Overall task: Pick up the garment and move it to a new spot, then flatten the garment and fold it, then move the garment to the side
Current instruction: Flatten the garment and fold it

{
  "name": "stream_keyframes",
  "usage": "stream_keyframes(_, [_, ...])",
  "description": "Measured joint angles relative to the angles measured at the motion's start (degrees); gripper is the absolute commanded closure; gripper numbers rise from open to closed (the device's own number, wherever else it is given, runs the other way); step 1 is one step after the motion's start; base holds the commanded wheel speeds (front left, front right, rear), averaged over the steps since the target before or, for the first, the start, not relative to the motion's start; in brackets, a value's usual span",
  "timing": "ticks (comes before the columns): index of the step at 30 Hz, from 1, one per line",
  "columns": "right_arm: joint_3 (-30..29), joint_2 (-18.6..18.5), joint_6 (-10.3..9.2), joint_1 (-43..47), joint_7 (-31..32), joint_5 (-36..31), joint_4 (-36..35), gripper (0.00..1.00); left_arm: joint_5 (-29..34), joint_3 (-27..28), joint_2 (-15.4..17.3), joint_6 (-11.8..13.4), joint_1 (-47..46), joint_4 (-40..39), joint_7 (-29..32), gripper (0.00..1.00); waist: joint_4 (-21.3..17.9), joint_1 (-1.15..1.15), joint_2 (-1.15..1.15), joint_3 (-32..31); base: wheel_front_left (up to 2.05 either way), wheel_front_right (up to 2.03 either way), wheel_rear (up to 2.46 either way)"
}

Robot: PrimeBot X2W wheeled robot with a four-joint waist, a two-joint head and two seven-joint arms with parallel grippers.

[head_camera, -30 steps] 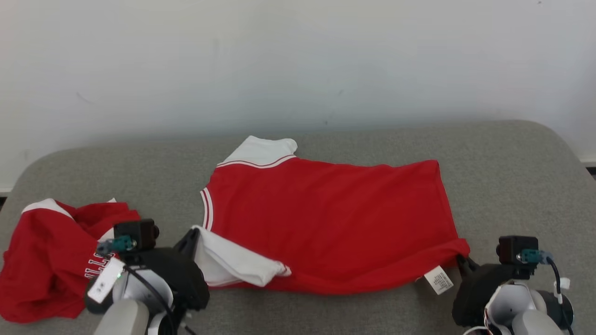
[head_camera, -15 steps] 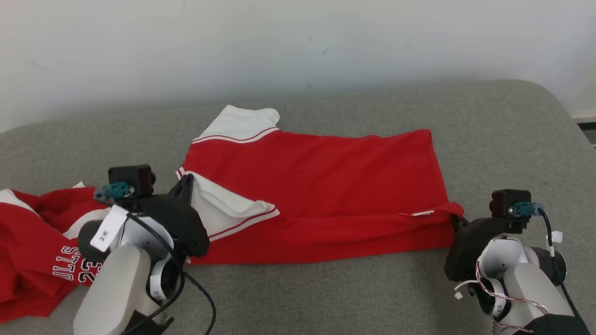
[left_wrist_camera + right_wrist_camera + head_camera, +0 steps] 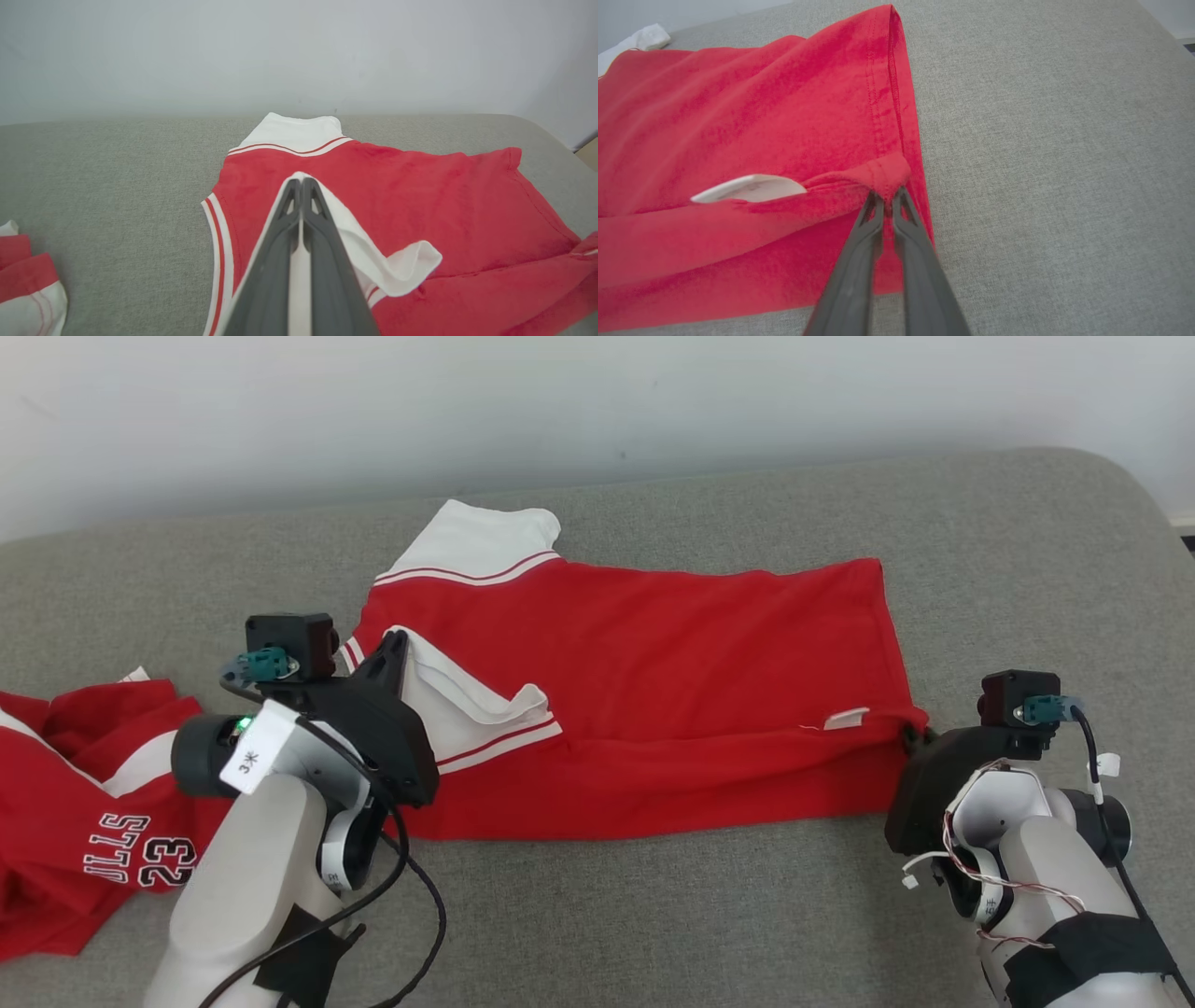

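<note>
The fold is in hand: the red garment (image 3: 672, 691) lies mid-cushion (image 3: 653, 915), its near edge doubled over. The left gripper (image 3: 397, 637) is clamped on the white sleeve (image 3: 467, 705), and the right gripper (image 3: 910, 735) pinches the hem corner (image 3: 883, 173). Next, both probably need to carry that edge farther, then let go.

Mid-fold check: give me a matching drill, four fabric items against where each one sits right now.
Things:
1. white red-striped sleeve
2. red hem corner of the spread jersey
3. white care label
4. crumpled red jersey printed 23

Places:
A. loose on the grey fabric surface, far left
B. between the jaws of the right gripper
C. poking out from the folded edge
D. between the jaws of the left gripper

Pairs: 1-D, 2-B, 3-C, 4-A.
</note>
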Motion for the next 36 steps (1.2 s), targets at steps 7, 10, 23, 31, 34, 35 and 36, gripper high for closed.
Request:
stream_keyframes(7, [-0.20,0.34,-0.18,-2.06,-3.55,0.00,1.64,0.00,2.01,-0.23,-0.03,-0.14,-1.83,2.75,-4.72,0.00,-0.17,-0.01,0.00,-0.21,0.00,0.00,0.00])
stream_keyframes(10, [-0.36,0.14,-0.13,-1.52,-4.77,0.00,1.96,0.00,2.20,-0.44,0.18,-0.41,-1.66,3.41,-6.24,0.00,-0.07,-0.01,0.00,-0.89,0.00,0.00,0.00])
stream_keyframes(23, [-0.29,-2.01,1.12,8.26,-7.20,-0.31,1.75,0.00,3.14,-2.97,4.16,-0.96,11.98,5.59,-7.49,0.00,1.32,-0.02,-0.01,-5.34,0.00,0.00,0.00])
stream_keyframes(31, [-0.11,-1.86,1.18,8.59,-7.45,-0.31,1.68,0.00,3.52,-3.43,4.23,-0.87,12.46,5.93,-7.42,0.00,1.92,-0.01,0.00,-4.89,0.00,0.00,0.00])
stream_keyframes(34, [0.07,-1.78,1.18,7.93,-7.42,-0.31,2.19,0.00,3.59,-3.52,4.12,-0.87,12.27,6.04,-6.90,0.00,2.15,-0.01,0.00,-4.35,0.00,0.00,0.00])
stream_keyframes(35, [0.09,-1.71,1.18,7.56,-7.42,-0.31,2.19,0.00,3.61,-3.55,4.13,-0.87,12.23,6.05,-6.69,0.00,2.22,-0.01,0.00,-4.18,0.00,0.00,0.00])
stream_keyframes(36, [0.11,-1.69,1.18,7.22,-7.42,-0.31,2.16,0.00,3.63,-3.59,4.10,-0.87,12.16,6.09,-6.65,0.00,2.29,-0.01,-0.01,-4.00,0.00,0.00,0.00])
